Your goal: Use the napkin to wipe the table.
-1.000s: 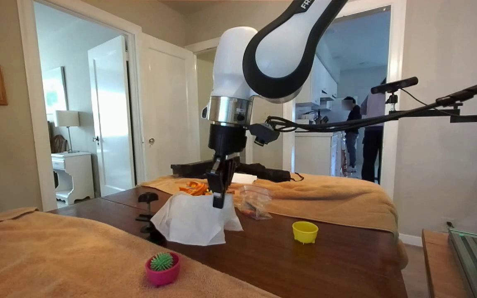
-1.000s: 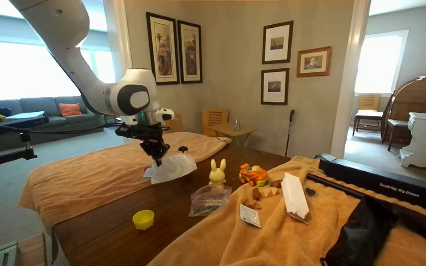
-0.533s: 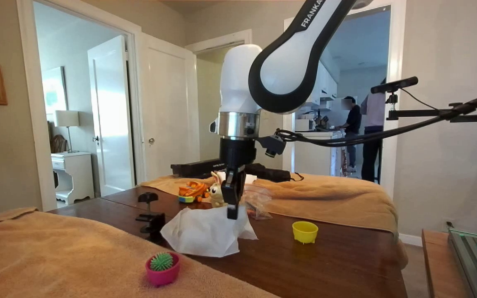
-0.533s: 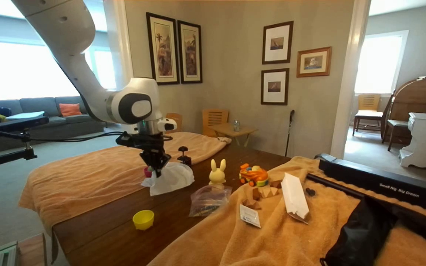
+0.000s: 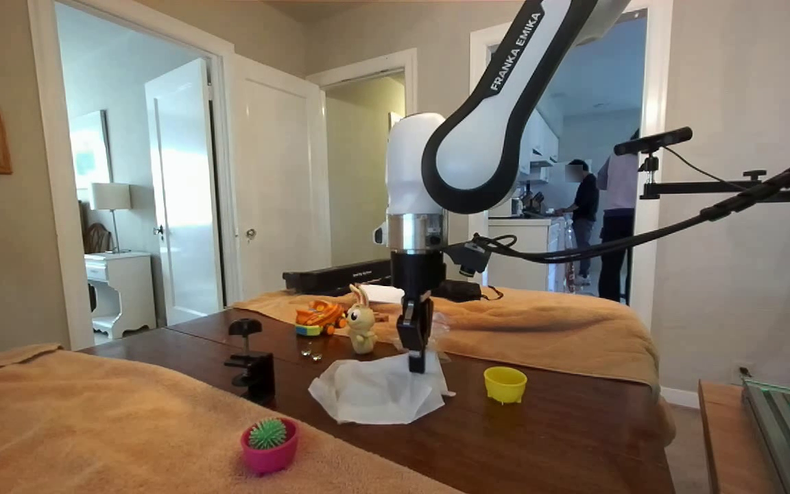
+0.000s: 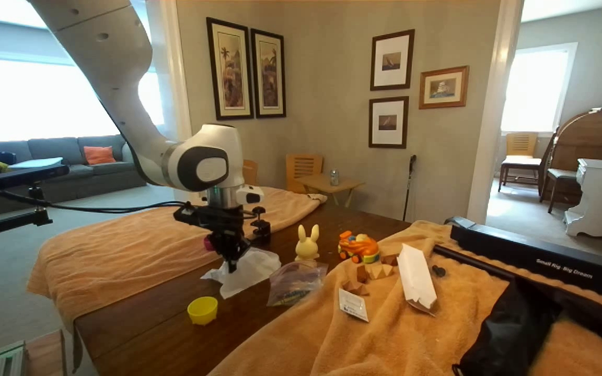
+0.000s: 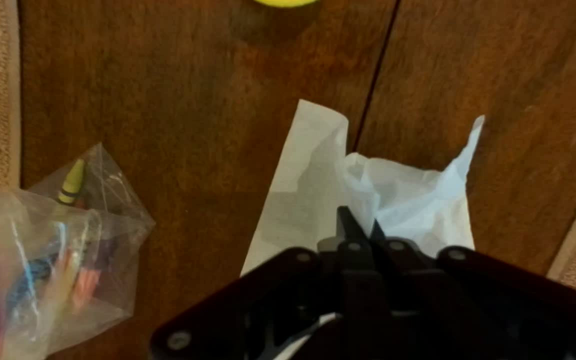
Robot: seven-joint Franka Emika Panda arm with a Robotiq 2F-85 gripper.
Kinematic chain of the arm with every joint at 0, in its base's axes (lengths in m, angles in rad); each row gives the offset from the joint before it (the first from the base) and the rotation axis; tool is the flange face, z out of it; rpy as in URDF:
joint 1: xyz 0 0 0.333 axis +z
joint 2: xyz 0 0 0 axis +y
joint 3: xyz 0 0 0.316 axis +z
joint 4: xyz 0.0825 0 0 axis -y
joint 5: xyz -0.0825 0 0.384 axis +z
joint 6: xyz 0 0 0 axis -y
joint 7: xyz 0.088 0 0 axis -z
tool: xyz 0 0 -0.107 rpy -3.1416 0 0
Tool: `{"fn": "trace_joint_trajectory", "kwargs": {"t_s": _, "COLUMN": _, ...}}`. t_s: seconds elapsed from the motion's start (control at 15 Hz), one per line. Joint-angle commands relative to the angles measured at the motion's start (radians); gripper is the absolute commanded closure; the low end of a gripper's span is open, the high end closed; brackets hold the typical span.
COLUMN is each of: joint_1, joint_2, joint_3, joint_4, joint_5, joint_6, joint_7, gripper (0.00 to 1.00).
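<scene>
"If the wiping strays, what suffers?"

"In an exterior view, the napkin [image 5: 371, 396] lies on the worktop [image 5: 559, 439]; the yellow bowl [image 5: 505, 391] near it could tip. The pink bowl [image 5: 269, 459], also near, holds a spiky ball [image 5: 268, 433]."

"In an exterior view, could the clear bag [image 6: 301, 278] beside the napkin snag?"

"Perhaps. Wrist view: the pincer [image 7: 360, 222] pinches the napkin; hard rubbing could tear it. The clear bag holds crayons [image 7: 73, 181]."

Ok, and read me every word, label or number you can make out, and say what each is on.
"FRANKA EMIKA": on the robot arm.
"Small Rig Big Dream", middle mark unclear: on the long black box.
Too small to read: the print on the white card.
</scene>
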Motion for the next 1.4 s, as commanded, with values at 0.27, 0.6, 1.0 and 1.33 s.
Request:
{"fn": "trace_joint_trajectory", "kwargs": {"t_s": 0.27, "joint_1": -0.033, "joint_2": -0.018, "joint_3": -0.054, "joint_4": -0.019, "joint_5": -0.007, "joint_6": -0.022, "joint_7": -0.004, "gripper": 1.00}}
{"fn": "trace_joint_trajectory", "kwargs": {"t_s": 0.6, "joint_1": -0.029, "joint_2": -0.035, "joint_3": -0.077, "joint_4": -0.001, "joint_5": -0.030, "joint_6": -0.030, "joint_7": 0.017, "gripper": 1.00}}
{"fn": "trace_joint_trajectory", "kwargs": {"t_s": 1.0, "joint_1": -0.005, "joint_2": -0.112, "joint_3": -0.040, "joint_4": 0.026, "joint_5": -0.011, "joint_6": -0.030, "joint_7": 0.006, "gripper": 1.00}}
{"fn": "trace_joint_trajectory", "kwargs": {"t_s": 1.33, "joint_1": 0.033, "joint_2": -0.149, "joint_3": 0.026, "joint_4": 0.053, "joint_5": 0.027, "joint_6": -0.019, "joint_7": -0.029, "gripper": 1.00}}
